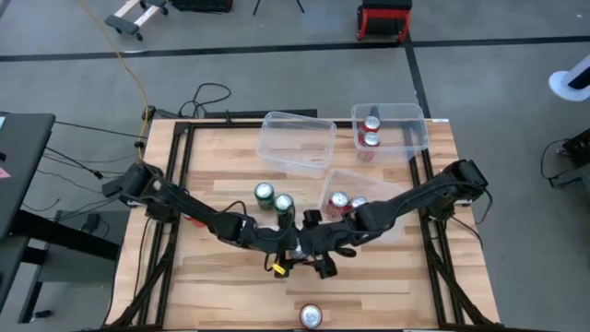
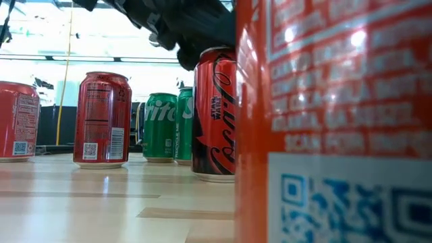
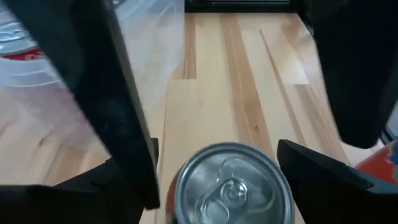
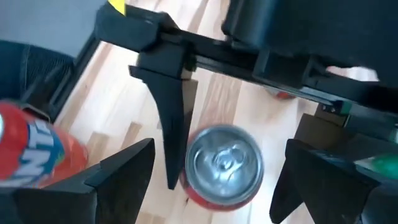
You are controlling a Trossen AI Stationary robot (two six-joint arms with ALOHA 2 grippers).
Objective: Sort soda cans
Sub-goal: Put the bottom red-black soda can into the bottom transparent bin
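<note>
Over the middle of the worktop (image 1: 230, 286) we find both arms converged on one spot. We see the left gripper (image 1: 293, 255) and the right gripper (image 1: 318, 258) meeting above a single red can (image 4: 225, 163), which stands upright on the wood. Its silver top shows in both wrist views, sitting between each gripper's fingers. Both pairs of fingers stand well apart, either side of the can, and we cannot tell whether any finger touches it. One left finger (image 4: 169, 140) drops down just beside the can's rim in the right wrist view.

We note two green cans (image 1: 274, 199) standing side by side just behind the grippers. Two red cans (image 1: 371, 132) sit in the clear bin (image 1: 410, 120) at the far right of the worktop. A second clear bin (image 1: 297, 143), to its left, holds nothing we can make out. A third bin (image 1: 387, 198), under the right arm, holds two more red cans (image 1: 345, 205). One more red can (image 1: 311, 317) stands alone at the near edge of the worktop; it fills the right half of the low view.
</note>
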